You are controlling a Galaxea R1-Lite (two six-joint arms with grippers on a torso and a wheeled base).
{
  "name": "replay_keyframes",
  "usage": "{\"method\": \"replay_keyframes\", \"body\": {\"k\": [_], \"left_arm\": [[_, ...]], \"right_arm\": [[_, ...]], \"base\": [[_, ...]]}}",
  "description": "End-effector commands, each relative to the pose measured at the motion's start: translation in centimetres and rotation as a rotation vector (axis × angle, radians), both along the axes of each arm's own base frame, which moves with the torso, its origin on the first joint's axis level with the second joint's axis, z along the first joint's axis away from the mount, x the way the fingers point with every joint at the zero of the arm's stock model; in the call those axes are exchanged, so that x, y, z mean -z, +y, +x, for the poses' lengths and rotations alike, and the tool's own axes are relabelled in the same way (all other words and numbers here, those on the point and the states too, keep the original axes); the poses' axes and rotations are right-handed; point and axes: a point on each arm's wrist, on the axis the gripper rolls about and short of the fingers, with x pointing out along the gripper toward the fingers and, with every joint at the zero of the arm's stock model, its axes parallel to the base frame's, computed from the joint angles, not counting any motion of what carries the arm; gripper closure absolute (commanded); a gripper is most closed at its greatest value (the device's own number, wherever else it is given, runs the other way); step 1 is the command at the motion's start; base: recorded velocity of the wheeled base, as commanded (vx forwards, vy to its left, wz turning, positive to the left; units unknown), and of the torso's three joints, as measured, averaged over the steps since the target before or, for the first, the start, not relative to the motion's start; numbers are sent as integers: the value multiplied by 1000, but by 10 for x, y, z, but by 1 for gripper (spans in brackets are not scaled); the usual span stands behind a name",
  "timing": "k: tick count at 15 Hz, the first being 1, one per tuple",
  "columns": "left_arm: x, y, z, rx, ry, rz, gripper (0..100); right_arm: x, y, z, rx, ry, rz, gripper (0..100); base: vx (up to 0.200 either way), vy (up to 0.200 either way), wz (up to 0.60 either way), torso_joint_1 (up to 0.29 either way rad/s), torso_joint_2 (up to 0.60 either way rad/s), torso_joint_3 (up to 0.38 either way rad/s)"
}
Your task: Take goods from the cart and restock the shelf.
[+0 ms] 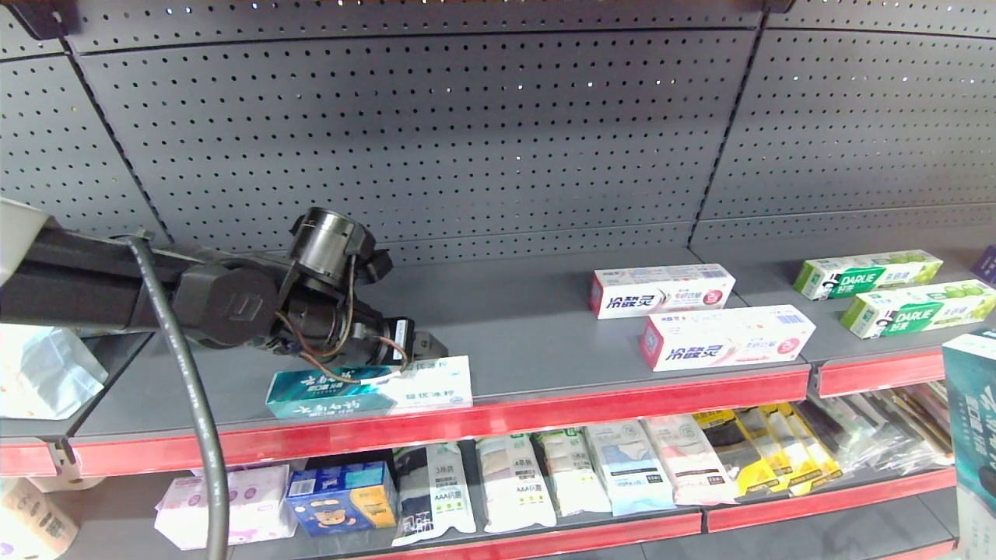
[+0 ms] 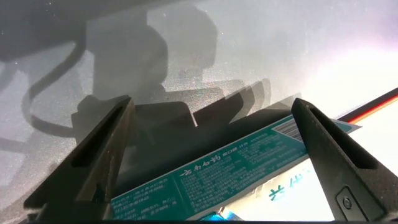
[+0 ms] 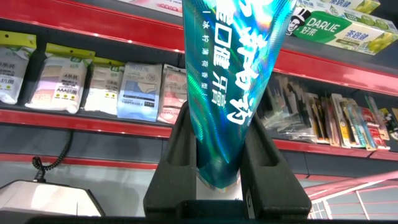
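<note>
So the left gripper [image 1: 424,346] is hanging low over the shelf [image 1: 529,327] with its fingers spread wide and gripping nothing, and the teal-and-white toothpaste box [image 1: 369,389] is lying flat right under and in front of it, close to the red front rail [image 1: 545,411]. The box's long axis is running side to side along that rail, crosswise to the arm, with the teal end pointing to the robot's left of the gripper and the white end sticking out past it to the right. In the left wrist view the left gripper [image 2: 211,102] is straddling the toothpaste box [image 2: 211,174], which is crossing the gap between the fingers at a slant. Both ends are getting cut off there, one behind a finger and one at the frame edge, and I can't tell whether the fingers are touching the box or just hovering. In the head view the wrist and its cables are covering most of the gripper too. The right gripper [image 3: 224,112] is clamping a second teal box [image 3: 233,74] around its middle, standing upright with the long axis crosswise to the fingers and its top running out of frame. A slice of that second teal box [image 1: 969,420] is peeking in at the head view's right edge. Well off to the left gripper's right, two white-and-red boxes [image 1: 661,290] and two green boxes [image 1: 867,274] are sitting on the same shelf.
</note>
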Motion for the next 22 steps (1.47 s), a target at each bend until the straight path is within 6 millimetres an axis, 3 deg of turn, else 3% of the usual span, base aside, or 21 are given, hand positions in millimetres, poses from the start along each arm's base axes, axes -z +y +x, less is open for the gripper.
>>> {"method": "replay_keyframes", "body": {"k": [1, 11, 16, 19, 22], "left_arm": [[0, 1, 1, -9, -5, 1, 0], [-20, 19, 3, -65, -58, -29, 0], [-37, 43, -3, -121, -100, -47, 0], [-42, 55, -13, -144, -106, -46, 0], [-54, 67, -35, -161, -137, -57, 0]], "right_arm": [[0, 0, 0, -1, 0, 0, 100], [0, 0, 0, -2, -2, 0, 100], [0, 0, 1, -5, 6, 1, 100], [0, 0, 2, -10, 7, 5, 100], [-1, 0, 3, -9, 3, 8, 100]], "base": [[0, 0, 0, 0, 0, 0], [0, 0, 0, 0, 0, 0], [0, 0, 0, 0, 0, 0], [0, 0, 0, 0, 0, 0], [0, 0, 0, 0, 0, 0]]}}
